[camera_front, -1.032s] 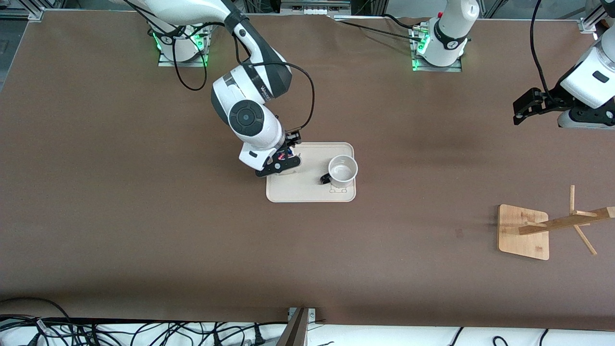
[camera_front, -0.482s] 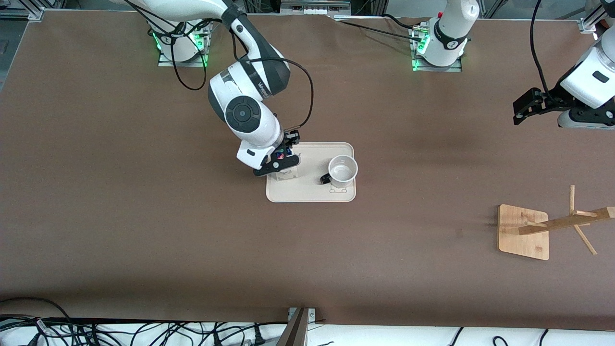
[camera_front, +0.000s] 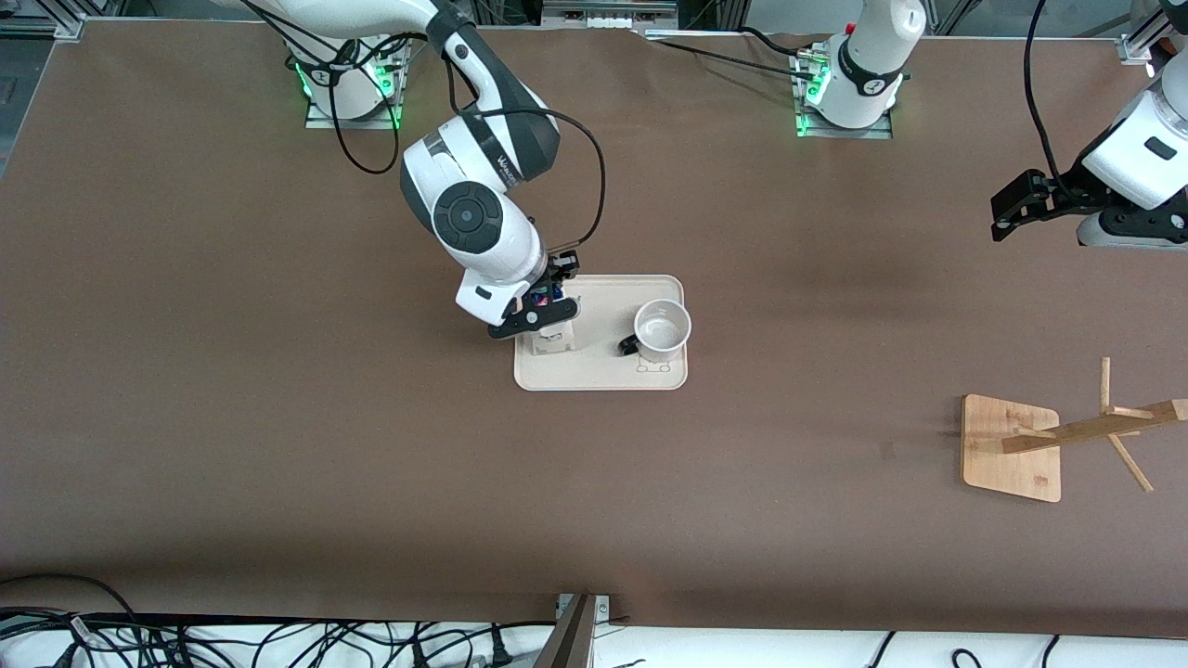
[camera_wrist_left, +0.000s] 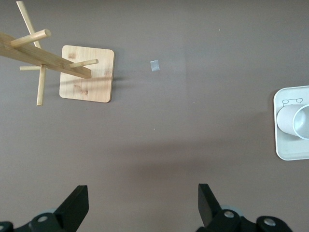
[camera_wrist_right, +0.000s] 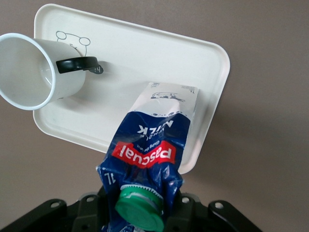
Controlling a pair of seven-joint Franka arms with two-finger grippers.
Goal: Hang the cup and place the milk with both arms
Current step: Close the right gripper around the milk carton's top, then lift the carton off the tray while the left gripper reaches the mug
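Observation:
The milk (camera_front: pixel 553 338), a blue and white carton with a green cap, is at the tray's (camera_front: pixel 603 376) end toward the right arm. My right gripper (camera_front: pixel 541 312) is shut on its gable top; the right wrist view shows the carton (camera_wrist_right: pixel 154 140) hanging from the gripper (camera_wrist_right: pixel 140 209) over the tray's edge (camera_wrist_right: pixel 207 63). I cannot tell whether its base touches the tray. The white cup (camera_front: pixel 662 330) stands on the tray beside it, black handle toward the milk; it also shows in the right wrist view (camera_wrist_right: pixel 29 72). My left gripper (camera_front: pixel 1000 215) is open and empty, waiting over the table's left-arm end.
A wooden mug rack (camera_front: pixel 1012 448) with slanted pegs stands near the left arm's end, nearer the front camera than the tray; it shows in the left wrist view (camera_wrist_left: pixel 87 72). A small grey mark (camera_wrist_left: pixel 154 65) lies on the brown table beside it.
My right gripper has closed further on the milk, and more of the carton's white lower part shows. The cup and left arm have not moved.

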